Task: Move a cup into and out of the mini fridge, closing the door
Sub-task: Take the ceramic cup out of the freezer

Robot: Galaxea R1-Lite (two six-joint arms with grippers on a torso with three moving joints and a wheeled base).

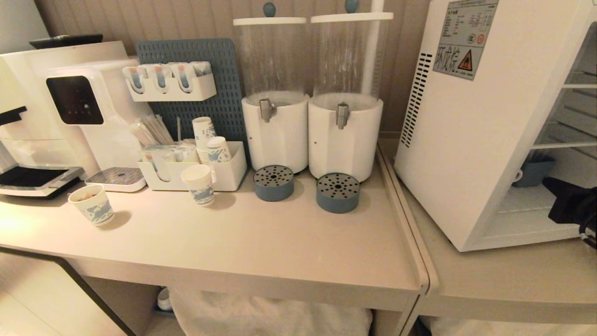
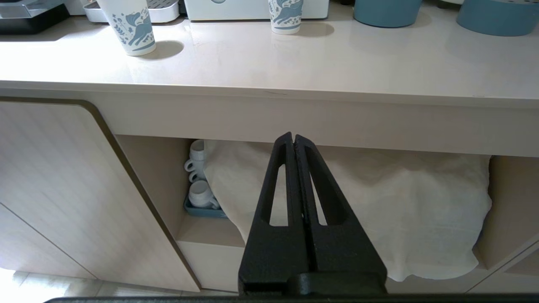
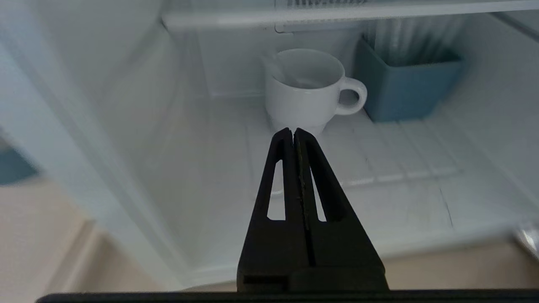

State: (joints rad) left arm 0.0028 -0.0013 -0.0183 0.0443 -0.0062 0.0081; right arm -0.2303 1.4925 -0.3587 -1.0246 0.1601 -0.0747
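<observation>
The mini fridge (image 1: pixel 471 140) stands at the right on the counter with its front open; the door is out of view. The cup (image 3: pixel 303 92), a squat white mug with its handle towards the blue box, sits upright on the fridge floor. In the head view only its handle (image 1: pixel 517 176) peeks past the fridge wall. My right gripper (image 3: pixel 293 131) is shut and empty, pointing into the fridge just short of the cup; in the head view this gripper (image 1: pixel 552 189) shows at the right edge. My left gripper (image 2: pixel 293 136) is shut and empty, low in front of the counter.
A blue box (image 3: pixel 404 84) stands beside the cup, under a wire shelf (image 3: pixel 337 14). Two drink dispensers (image 1: pixel 345 135), blue drip cups (image 1: pixel 337 192) and paper cups (image 1: pixel 199 184) are on the counter. Below it lie a white cloth (image 2: pixel 379 202) and stacked mugs (image 2: pixel 201 193).
</observation>
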